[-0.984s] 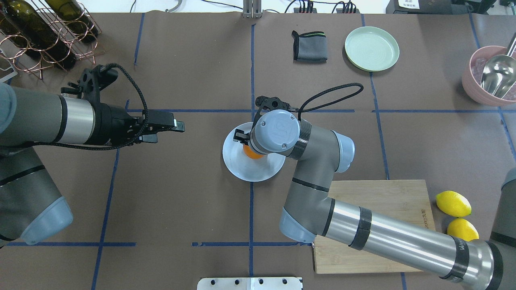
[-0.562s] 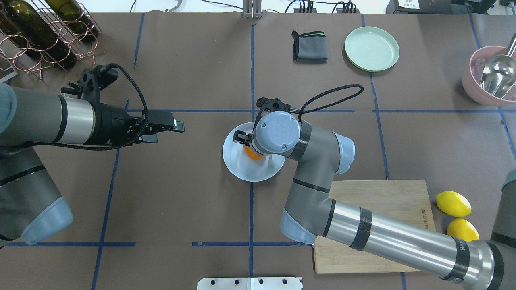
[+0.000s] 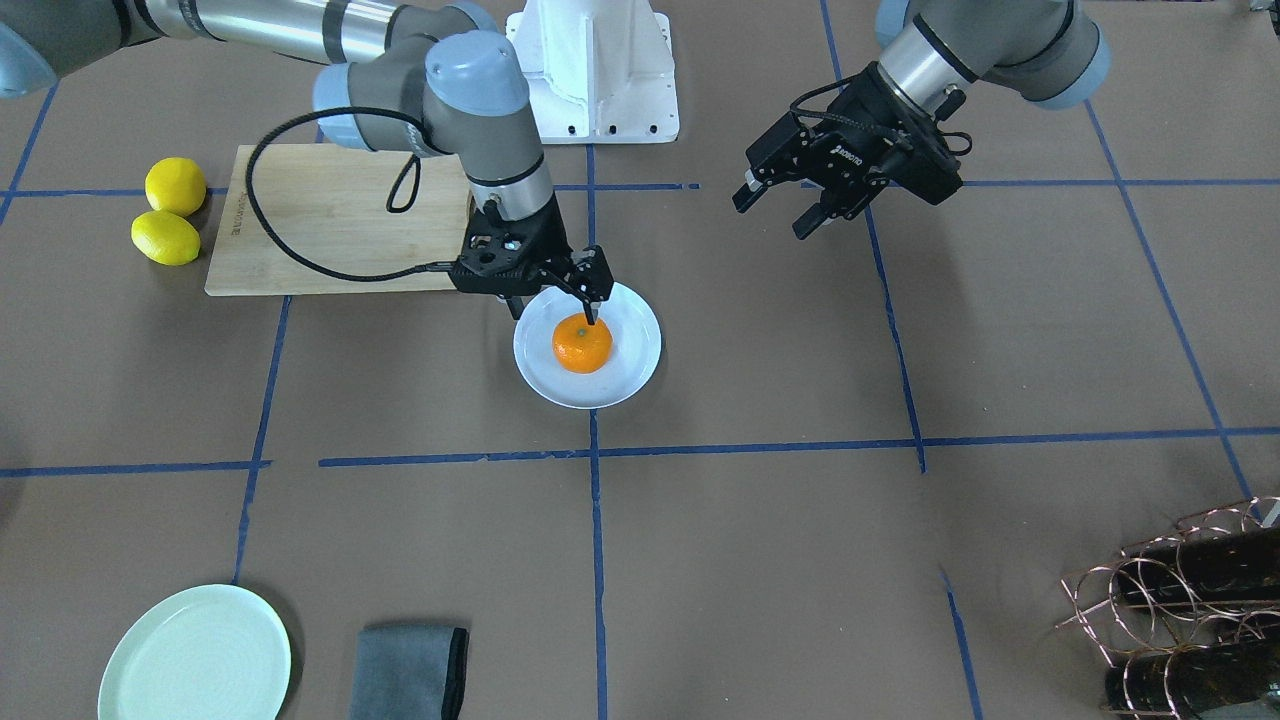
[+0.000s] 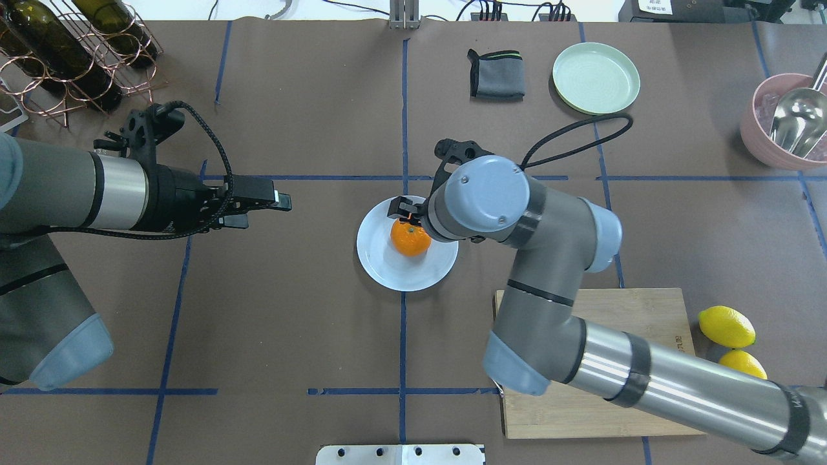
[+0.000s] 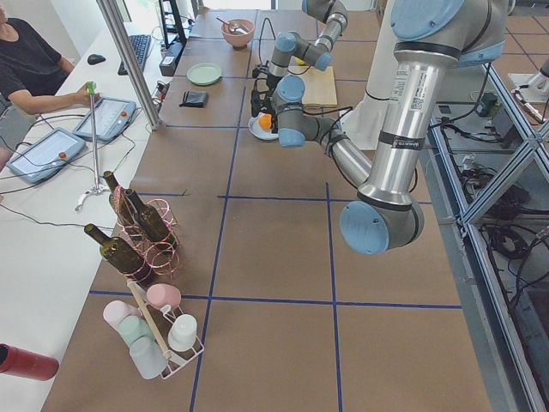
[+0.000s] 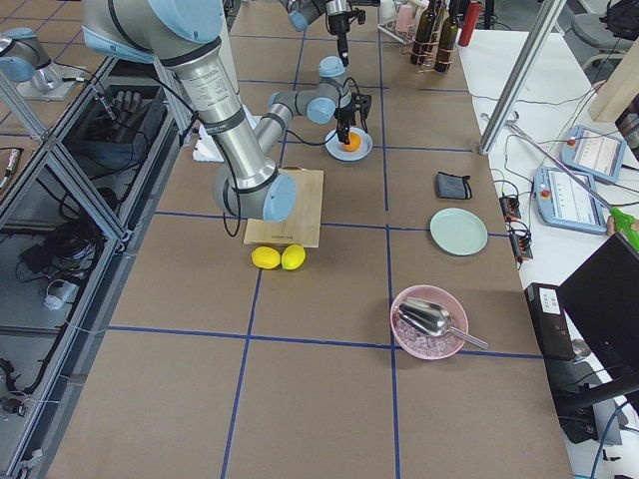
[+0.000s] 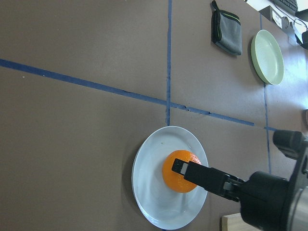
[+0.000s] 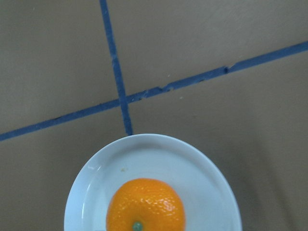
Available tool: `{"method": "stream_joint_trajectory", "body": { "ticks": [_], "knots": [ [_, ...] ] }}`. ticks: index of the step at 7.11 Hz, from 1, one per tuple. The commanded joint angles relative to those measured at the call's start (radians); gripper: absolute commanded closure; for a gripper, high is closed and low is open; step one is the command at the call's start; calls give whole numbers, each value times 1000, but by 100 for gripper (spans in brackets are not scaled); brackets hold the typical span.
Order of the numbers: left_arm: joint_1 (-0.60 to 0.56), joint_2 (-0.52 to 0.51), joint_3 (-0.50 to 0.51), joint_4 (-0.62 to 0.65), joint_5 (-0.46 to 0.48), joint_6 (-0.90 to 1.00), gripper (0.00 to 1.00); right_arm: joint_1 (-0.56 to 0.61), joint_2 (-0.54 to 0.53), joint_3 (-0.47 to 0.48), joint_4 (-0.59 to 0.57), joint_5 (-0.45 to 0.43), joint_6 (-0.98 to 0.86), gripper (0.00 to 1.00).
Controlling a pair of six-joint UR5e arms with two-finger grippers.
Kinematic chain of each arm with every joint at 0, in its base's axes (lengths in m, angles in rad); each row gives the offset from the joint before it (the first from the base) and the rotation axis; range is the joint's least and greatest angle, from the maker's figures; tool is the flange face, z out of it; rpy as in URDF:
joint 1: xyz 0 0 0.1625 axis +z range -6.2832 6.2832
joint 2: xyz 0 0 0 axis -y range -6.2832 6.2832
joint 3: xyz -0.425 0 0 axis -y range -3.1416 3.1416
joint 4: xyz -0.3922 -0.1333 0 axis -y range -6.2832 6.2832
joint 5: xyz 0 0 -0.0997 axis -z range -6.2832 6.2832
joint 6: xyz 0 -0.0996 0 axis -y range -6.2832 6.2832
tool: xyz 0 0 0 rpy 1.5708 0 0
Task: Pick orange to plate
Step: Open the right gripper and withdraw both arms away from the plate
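The orange (image 3: 582,343) (image 4: 411,237) rests in the middle of the bluish-white plate (image 3: 630,365) (image 4: 387,268) near the table's centre. My right gripper (image 3: 553,306) hangs open just above the fruit, its fingers raised clear of it; from overhead only one finger (image 4: 400,207) pokes out from under the wrist. The right wrist view looks straight down on the orange (image 8: 146,206) and plate (image 8: 154,154). My left gripper (image 3: 775,212) (image 4: 283,203) hovers open and empty well to the side. The left wrist view shows the orange (image 7: 180,172) on the plate (image 7: 149,178).
A mint-green plate (image 4: 596,77) and a folded grey cloth (image 4: 496,74) lie at the far side. A wooden board (image 4: 620,310) and two lemons (image 4: 727,326) sit under the right arm. A pink bowl with a scoop (image 4: 785,123) and a bottle rack (image 4: 64,51) occupy the corners.
The right wrist has risen and shifted to the right, uncovering the orange, which stays put on the plate. The left arm has barely moved.
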Motion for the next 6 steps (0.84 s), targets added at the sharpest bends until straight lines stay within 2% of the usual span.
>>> {"method": "stream_joint_trajectory", "body": {
  "ticks": [1, 2, 3, 4, 5, 6],
  "knots": [
    [-30, 31, -1, 0, -56, 19, 0, 196, -173, 238, -39, 244, -75, 0],
    [-44, 78, -1, 3, -58, 127, 0, 339, -244, 248, -37, 380, -190, 0],
    [-91, 156, -1, 10, -61, 295, 0, 467, -319, 241, -40, 473, -366, 0],
    [-143, 248, 7, 16, -88, 476, 0, 568, -396, 227, -51, 504, -559, 0],
    [-215, 348, 40, 16, -95, 700, 0, 639, -419, 215, -147, 509, -778, 0],
    [-319, 394, 92, 16, -110, 905, 0, 701, -419, 210, -278, 497, -1006, 0]
  ]
}}
